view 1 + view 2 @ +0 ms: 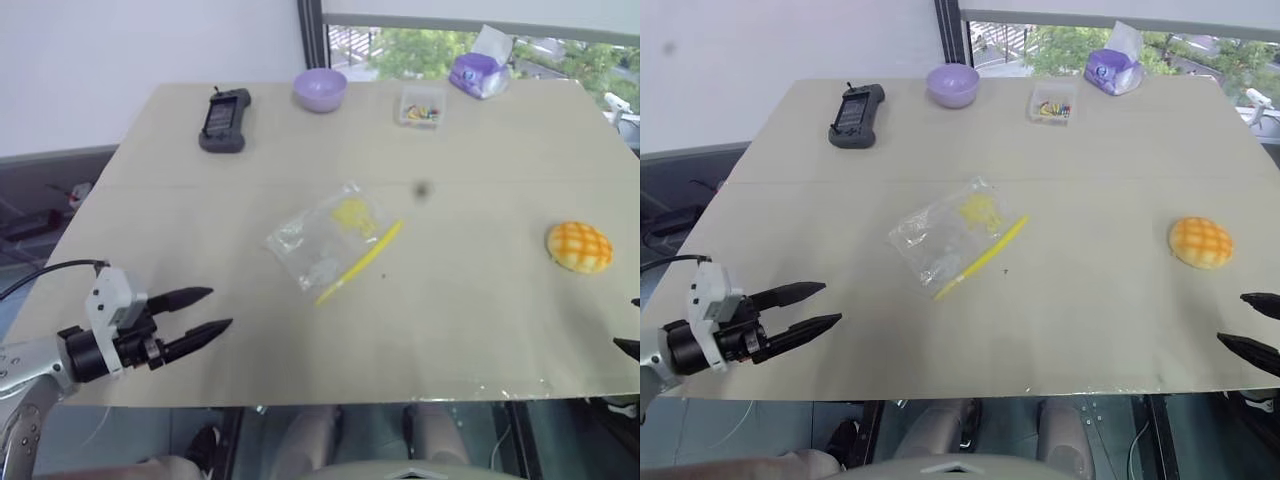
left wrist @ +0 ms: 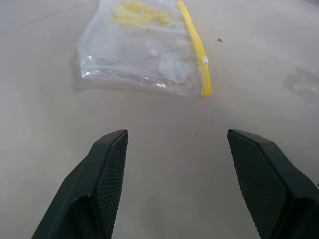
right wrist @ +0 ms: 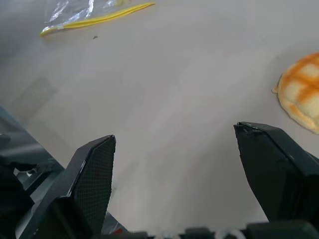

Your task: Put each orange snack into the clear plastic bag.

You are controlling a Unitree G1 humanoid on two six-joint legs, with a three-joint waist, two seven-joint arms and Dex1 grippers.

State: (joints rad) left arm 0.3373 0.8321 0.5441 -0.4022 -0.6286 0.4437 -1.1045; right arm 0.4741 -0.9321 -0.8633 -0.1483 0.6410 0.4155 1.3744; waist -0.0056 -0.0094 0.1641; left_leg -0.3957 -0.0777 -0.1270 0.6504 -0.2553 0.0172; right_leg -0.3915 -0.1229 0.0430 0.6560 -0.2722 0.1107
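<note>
An orange snack (image 1: pixel 579 246), a domed bun with a criss-cross top, lies near the table's right edge; the right wrist view shows part of the bun (image 3: pixel 301 94). The clear plastic bag (image 1: pixel 332 241) with its yellow zip strip lies flat at the table's middle and appears in the left wrist view (image 2: pixel 145 47). My left gripper (image 1: pixel 205 312) hovers open over the near left corner, pointing toward the bag, nothing between its fingers. My right gripper (image 1: pixel 1255 328) stands open at the near right edge, short of the bun and apart from it.
Along the far edge sit a black handheld device (image 1: pixel 224 119), a purple bowl (image 1: pixel 320 89), a small clear box of coloured bits (image 1: pixel 420 106) and a purple tissue pack (image 1: pixel 479 72). The table's front edge (image 1: pixel 330 395) runs just below both grippers.
</note>
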